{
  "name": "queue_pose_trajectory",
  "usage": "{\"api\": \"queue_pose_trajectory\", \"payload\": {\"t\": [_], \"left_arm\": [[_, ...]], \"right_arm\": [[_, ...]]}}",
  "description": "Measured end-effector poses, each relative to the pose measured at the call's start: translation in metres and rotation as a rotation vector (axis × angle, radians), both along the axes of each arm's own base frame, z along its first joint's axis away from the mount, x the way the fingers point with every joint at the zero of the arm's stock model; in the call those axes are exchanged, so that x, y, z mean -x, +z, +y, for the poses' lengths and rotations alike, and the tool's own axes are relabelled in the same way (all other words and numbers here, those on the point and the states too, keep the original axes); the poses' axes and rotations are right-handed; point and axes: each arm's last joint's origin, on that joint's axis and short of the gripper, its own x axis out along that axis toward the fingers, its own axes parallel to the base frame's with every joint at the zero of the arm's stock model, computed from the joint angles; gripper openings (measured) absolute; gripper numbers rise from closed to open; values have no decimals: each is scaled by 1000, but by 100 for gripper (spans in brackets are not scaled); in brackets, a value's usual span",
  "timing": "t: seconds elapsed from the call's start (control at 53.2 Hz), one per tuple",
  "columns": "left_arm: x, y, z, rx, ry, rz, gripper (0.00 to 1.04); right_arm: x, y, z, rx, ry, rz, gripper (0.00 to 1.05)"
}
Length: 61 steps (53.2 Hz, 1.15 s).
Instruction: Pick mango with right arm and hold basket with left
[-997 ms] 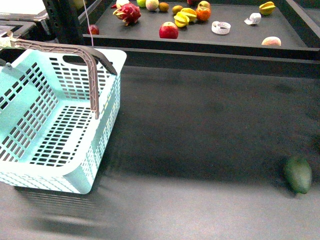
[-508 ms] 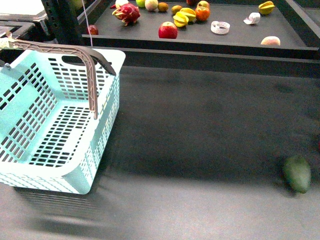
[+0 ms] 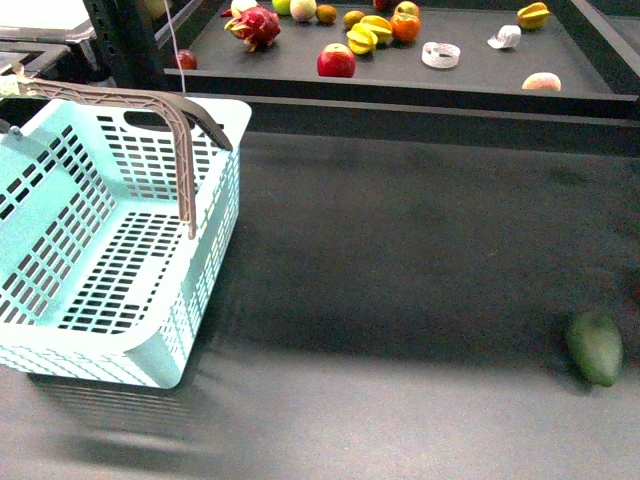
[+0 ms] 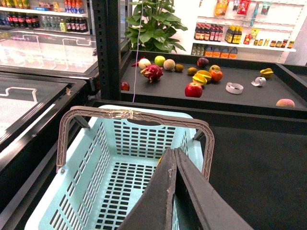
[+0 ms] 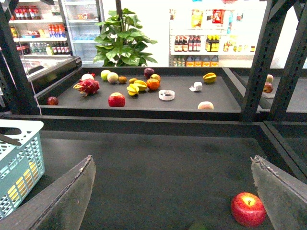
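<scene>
Left wrist view: left tool (image 4: pixel 173 152), closed and empty, hangs over the basket (image 4: pixel 139 140); right tool (image 5: pixel 172 162) gapes empty.

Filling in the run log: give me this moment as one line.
left gripper: shut, over basket | right gripper: open, empty | basket: upright, not gripped | green fruit: untouched

Even indoor light from above, front view sharp but dim over the dark table (image 3: pixel 400 250), soft shadow near the basket (image 3: pixel 110 250), wrist views brighter, far shop shelves washed out by glare, close gripper fingers (image 5: pixel 72 196) slightly soft
</scene>
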Motion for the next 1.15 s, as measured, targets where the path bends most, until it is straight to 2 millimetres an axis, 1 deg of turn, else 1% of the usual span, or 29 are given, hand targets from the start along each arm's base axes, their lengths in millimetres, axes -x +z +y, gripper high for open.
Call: {"api": "queue_pose_trajectory", "payload": {"t": [0.263,0.752,0.827,0.884,1.147], "left_arm": [[10,2,0,0,0,-5,4],[21,1,0,0,0,-4,4],[28,-4,0,0,-1,29,4],[31,-2,0,-1,0,7,4],[32,-2,0,-1,0,2,4]], "right_arm": [[0,0,0,0,0,0,97],[0,0,0,0,0,0,97],[0,0,0,0,0,0,97],[0,0,0,0,0,1,97],[0,0,0,0,0,0,97]]}}
